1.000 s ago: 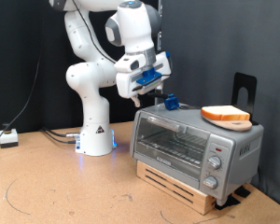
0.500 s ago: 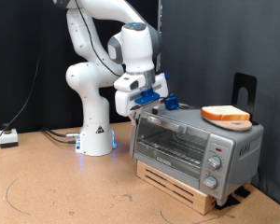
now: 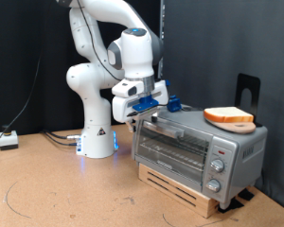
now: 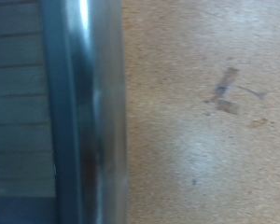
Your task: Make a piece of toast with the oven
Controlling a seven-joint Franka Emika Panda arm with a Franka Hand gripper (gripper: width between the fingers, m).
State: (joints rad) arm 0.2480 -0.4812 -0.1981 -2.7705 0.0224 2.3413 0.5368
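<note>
The silver-grey oven (image 3: 194,144) stands on the brown table at the exterior view's right, its glass door shut. The piece of toast (image 3: 229,114), pale on top with an orange-brown crust, lies on the oven's roof towards the right. My gripper (image 3: 136,114) hangs at the oven's upper left front corner, by the top edge of the door, and holds nothing that I can see. The wrist view is blurred: it shows a shiny metal bar of the oven (image 4: 84,112) against the tabletop (image 4: 205,140), with no fingers in the picture.
The oven rests on a low wooden pallet (image 3: 185,190), with round knobs (image 3: 216,166) on its right panel. A black stand (image 3: 248,91) rises behind it. The arm's white base (image 3: 97,140), cables (image 3: 52,137) and a small white box (image 3: 8,140) are at the left.
The gripper has come down and towards the exterior view's left, from above the oven's roof to the top left corner of its door. The toast and the oven have not moved.
</note>
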